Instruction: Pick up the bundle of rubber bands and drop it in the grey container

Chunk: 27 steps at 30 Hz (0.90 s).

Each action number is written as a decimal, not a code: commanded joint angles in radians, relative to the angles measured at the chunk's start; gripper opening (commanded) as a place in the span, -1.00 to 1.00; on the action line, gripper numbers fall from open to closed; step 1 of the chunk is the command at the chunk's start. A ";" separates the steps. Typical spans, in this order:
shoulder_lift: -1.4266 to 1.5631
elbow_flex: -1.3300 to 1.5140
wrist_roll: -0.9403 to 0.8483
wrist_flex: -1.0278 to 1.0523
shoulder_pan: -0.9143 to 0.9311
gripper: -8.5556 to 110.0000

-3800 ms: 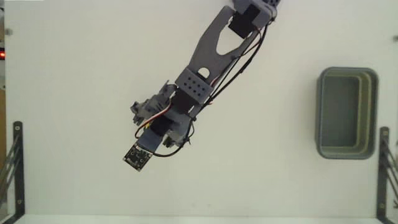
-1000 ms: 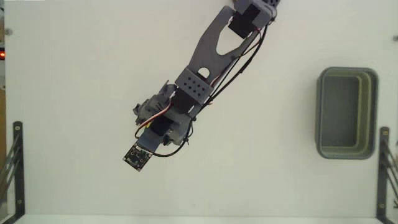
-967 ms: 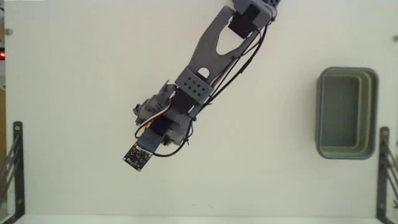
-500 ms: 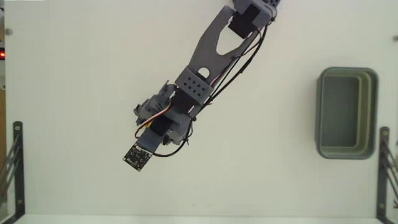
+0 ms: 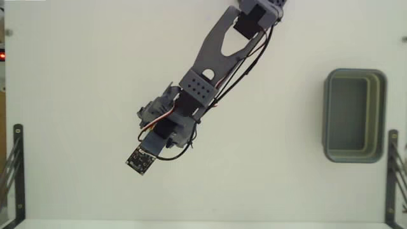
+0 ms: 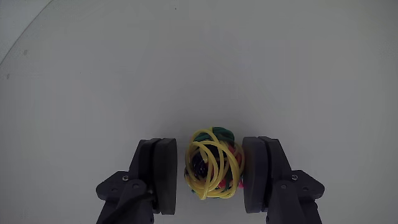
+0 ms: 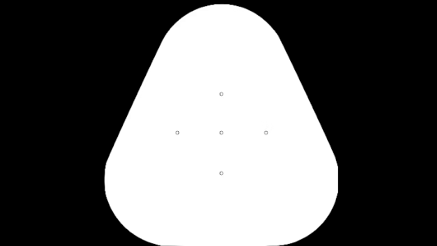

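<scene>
Nothing had moved over the last seconds: the gripper (image 6: pixel 211 171) stayed around the bundle of rubber bands (image 6: pixel 213 163), its fingers (image 6: pixel 163 173) narrowly apart and not visibly squeezing, far from the grey container (image 5: pixel 355 116).

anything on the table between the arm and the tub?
Nothing: the fixed view shows bare white table between the arm and the tub.

Count, fixed view: one arm (image 5: pixel 216 60), one grey container (image 5: pixel 354 116), one white bench (image 5: pixel 76 95), two black brackets at the lower edges, one left (image 5: pixel 14 166) and one right (image 5: pixel 394 172). Count, wrist view: one bundle of rubber bands (image 6: pixel 213 163), one hand (image 6: pixel 210 174) with two fingers, one left (image 6: pixel 163 174) and one right (image 6: pixel 256 173).
</scene>
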 commanded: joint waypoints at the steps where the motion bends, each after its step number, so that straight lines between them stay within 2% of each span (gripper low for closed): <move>1: 0.038 -0.007 0.005 -0.002 0.023 0.19; 27: 0.038 -0.007 0.005 -0.002 0.023 0.08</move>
